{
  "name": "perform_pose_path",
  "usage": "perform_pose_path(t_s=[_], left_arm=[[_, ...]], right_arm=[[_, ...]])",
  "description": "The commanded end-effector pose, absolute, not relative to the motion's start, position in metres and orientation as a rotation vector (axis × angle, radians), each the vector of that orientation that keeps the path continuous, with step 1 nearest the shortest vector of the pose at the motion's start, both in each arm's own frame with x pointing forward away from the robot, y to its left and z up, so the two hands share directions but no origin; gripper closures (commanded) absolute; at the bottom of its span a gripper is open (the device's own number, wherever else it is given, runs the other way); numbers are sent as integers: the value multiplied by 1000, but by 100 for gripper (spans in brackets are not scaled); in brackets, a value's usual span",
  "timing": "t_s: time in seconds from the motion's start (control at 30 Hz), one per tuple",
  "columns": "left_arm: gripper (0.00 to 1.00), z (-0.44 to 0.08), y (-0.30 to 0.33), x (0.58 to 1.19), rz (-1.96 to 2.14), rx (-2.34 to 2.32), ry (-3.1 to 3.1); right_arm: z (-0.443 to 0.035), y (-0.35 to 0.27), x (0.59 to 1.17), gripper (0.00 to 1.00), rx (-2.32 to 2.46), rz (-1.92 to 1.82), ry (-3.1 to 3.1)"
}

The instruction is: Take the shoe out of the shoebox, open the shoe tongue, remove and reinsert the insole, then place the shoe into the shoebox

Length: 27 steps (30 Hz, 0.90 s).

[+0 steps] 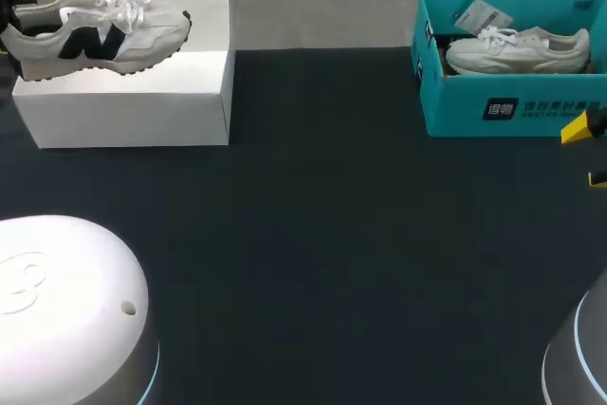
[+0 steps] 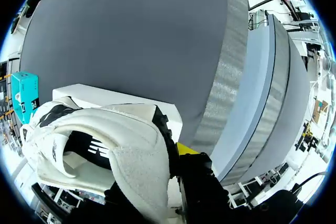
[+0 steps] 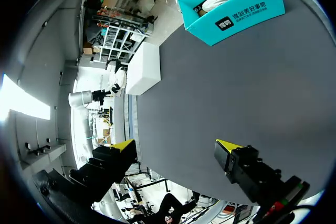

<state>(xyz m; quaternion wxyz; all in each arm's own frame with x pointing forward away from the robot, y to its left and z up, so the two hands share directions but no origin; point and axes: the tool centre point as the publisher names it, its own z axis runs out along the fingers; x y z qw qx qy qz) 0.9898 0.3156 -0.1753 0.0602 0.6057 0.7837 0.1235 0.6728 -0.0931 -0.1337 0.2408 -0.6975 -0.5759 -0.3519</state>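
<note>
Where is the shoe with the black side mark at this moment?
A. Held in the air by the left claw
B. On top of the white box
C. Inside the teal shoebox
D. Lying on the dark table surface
A: the shoe with the black side mark is held in the air by the left claw, while the teal shoebox holds a different, all-white shoe.

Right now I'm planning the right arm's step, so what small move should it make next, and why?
Probably move the right gripper over the teal box's front wall, toward the shoe. The gripper is open and empty, well above the table, and the shoe lies inside, not yet taken out.
</note>
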Motion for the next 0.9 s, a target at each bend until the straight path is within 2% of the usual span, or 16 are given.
perform_pose_path(t_s=[0.03,0.2,0.57,0.9], left_arm=[[100,-172,316,992,324,1888,2414],[100,-162,316,996,64,2055,2393],[100,-159,321,1023,32,2192,2271],[100,-160,319,1023,44,2176,2259]], right_arm=[[-134,-93,672,0,-1911,-963,-1575],[-134,-93,672,0,-1911,-963,-1575],[-134,-93,672,0,-1911,-963,-1575],[-134,-93,672,0,-1911,-963,-1575]])
